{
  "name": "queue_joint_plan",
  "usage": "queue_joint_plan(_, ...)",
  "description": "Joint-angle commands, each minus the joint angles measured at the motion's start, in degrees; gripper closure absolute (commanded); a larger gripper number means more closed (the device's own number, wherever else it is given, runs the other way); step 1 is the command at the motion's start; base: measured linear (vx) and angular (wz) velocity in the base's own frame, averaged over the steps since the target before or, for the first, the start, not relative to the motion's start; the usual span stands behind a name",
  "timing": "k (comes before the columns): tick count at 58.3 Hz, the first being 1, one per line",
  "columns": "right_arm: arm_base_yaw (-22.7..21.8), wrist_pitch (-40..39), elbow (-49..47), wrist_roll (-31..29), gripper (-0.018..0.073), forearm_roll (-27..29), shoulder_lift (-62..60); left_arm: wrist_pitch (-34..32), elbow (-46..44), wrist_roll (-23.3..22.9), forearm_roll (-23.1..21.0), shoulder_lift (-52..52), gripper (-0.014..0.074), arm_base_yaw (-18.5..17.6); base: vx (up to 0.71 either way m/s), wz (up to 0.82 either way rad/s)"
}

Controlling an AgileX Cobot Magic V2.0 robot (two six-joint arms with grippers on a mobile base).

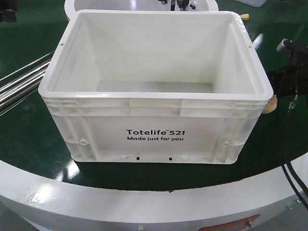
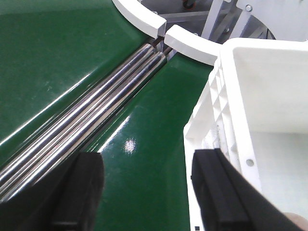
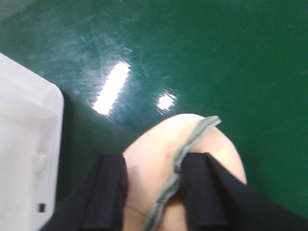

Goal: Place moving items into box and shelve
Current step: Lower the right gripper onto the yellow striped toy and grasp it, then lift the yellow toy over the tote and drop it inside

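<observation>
The box (image 1: pixel 154 103) is a large white ribbed crate with black "Totelife 521" print, standing on the green surface with part of a pinkish thing visible inside. In the right wrist view, my right gripper (image 3: pixel 154 192) is shut on a pinkish ball (image 3: pixel 154 144) with a wavy grey-green seam, just right of the box corner (image 3: pixel 24 144). From the front, that ball (image 1: pixel 271 103) peeks out at the box's right side. A small pale yellow thing (image 1: pixel 245 18) shows behind the far right corner. My left gripper (image 2: pixel 144 192) is open over the green surface, high up and left of the box.
Shiny steel rollers (image 2: pixel 96 110) run diagonally left of the box. A white curved rim (image 1: pixel 57 192) borders the green table at the front, and white curved segments (image 2: pixel 187 41) lie at the back. The right arm's black cables (image 1: pixel 288 144) hang at the right edge.
</observation>
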Motion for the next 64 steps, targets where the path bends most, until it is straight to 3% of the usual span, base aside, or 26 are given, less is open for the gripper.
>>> queue_joint_plan(1, -0.12, 0.1, -1.35, 1.88, 0.0372, -5.2, -2.14, -3.57, -1.71, -0.03, -0.16, -1.6, 0.0085, 0.02, 0.0, 0.0)
queue_joint_plan(8, -0.12, 2.6, -1.35, 3.98, 0.0574, -11.12, -2.14, -3.57, -1.71, -0.03, -0.16, -1.6, 0.0085, 0.02, 0.0, 0.0)
queue_joint_plan(24, -0.12, 7.8, -1.35, 6.51, 0.0566, -13.21, -6.26, -3.74, -1.71, -0.03, -0.16, -1.6, 0.0085, 0.02, 0.0, 0.0)
queue_joint_plan(50, -0.12, 12.1, -1.35, 9.79, 0.0564, -18.18, -29.4, -3.87, -1.71, -0.03, -0.16, -1.6, 0.0085, 0.02, 0.0, 0.0)
queue_joint_plan(64, -0.07, 18.55, -1.35, 10.38, 0.0564, -14.69, -40.85, -4.3, -1.71, -0.03, -0.16, -1.6, 0.0085, 0.02, 0.0, 0.0)
